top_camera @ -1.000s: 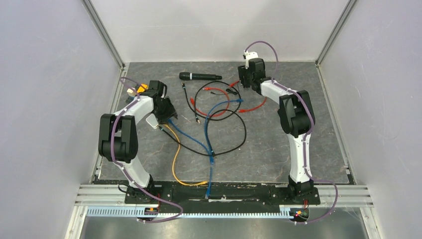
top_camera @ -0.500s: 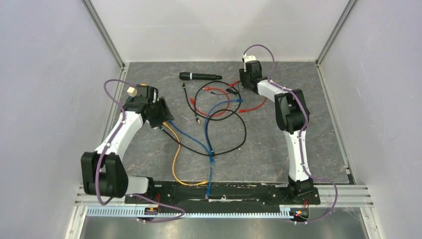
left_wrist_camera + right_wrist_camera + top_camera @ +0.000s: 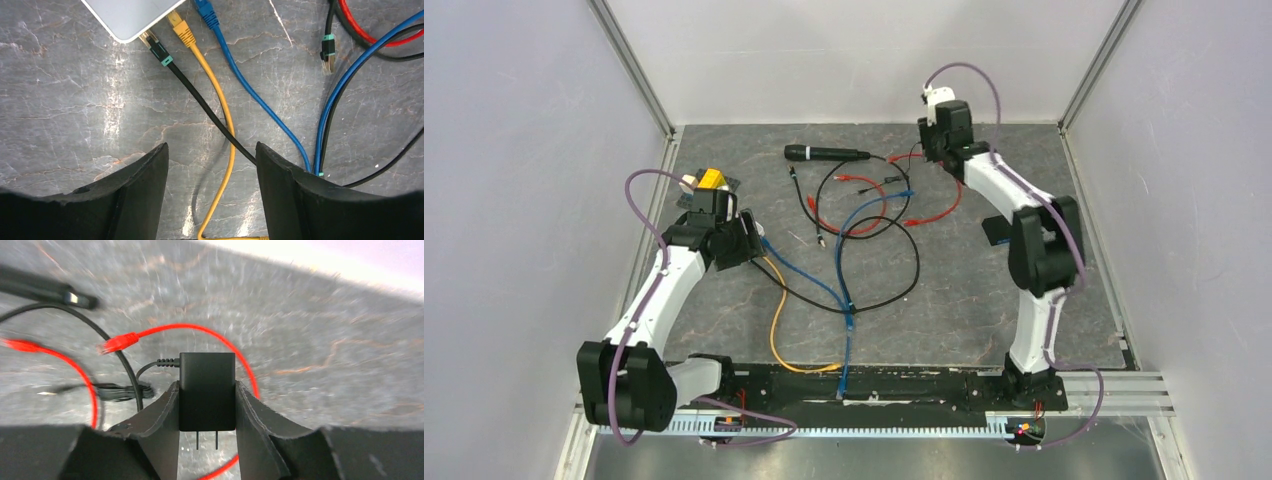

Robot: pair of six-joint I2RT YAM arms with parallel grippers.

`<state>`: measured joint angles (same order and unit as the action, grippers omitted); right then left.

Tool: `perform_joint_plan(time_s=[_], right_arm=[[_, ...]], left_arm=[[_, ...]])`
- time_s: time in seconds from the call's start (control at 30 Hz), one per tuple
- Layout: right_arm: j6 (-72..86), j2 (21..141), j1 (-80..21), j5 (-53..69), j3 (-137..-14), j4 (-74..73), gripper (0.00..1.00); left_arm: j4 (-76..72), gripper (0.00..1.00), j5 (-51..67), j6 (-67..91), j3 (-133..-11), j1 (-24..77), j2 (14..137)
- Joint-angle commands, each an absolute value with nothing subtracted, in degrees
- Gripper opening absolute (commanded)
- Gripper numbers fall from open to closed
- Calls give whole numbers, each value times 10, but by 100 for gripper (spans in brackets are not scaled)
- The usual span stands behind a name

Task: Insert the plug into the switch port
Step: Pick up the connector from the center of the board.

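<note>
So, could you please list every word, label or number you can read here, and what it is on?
No text can be read.
The switch box is blank where visible.
The black power adapter shows no label.
The microphone is too small to tell.

A black microphone [image 3: 826, 153] lies near the far edge of the dark marbled worktop [image 3: 984, 300]; a small yellow block [image 3: 711, 178] sits by its left edge; a red cable [image 3: 120, 343] loops toward the far side.
</note>
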<state>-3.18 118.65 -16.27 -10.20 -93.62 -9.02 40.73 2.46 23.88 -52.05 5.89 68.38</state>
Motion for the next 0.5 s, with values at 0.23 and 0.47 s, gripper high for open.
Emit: perform_joint_plan(time_s=[0.23,0.47], right_arm=[[-81,895,-196,-84,-843,-95,13],[-61,857,-282,-65,-855,-159,14]], left_arm=[[385,70,49,217,-512,62,656],[388,70,39,220,-511,62,645]])
